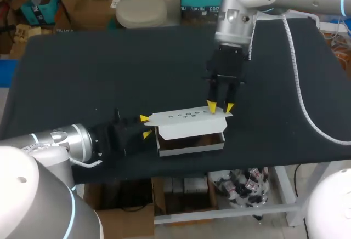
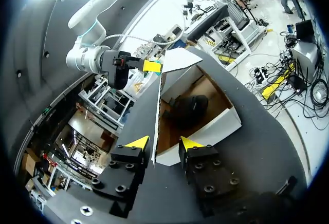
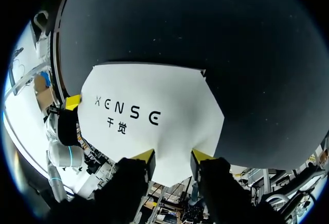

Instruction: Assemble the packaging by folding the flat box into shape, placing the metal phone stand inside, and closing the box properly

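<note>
Head view: white box [image 1: 192, 130] near the desk's [image 1: 82, 69] front edge, right pincer [image 1: 220, 107] narrowly parted, holding nothing, on its lid [image 1: 189, 116]. Left wrist view: left pincer [image 2: 164, 143] at the box's end, grip impossible to tell; dark stand [image 2: 187, 110] inside. Right wrist view: lid under that pincer

The white cardboard box [image 1: 192, 129] ahead of the black, yellow-tipped left claw [image 1: 146, 126] was brown inside, around a dark metal phone stand [image 2: 187, 108]. Its white lid [image 3: 175, 131] under the matching right claw [image 1: 220, 107] bore black lettering. The table [image 1: 82, 74] was black.
</note>
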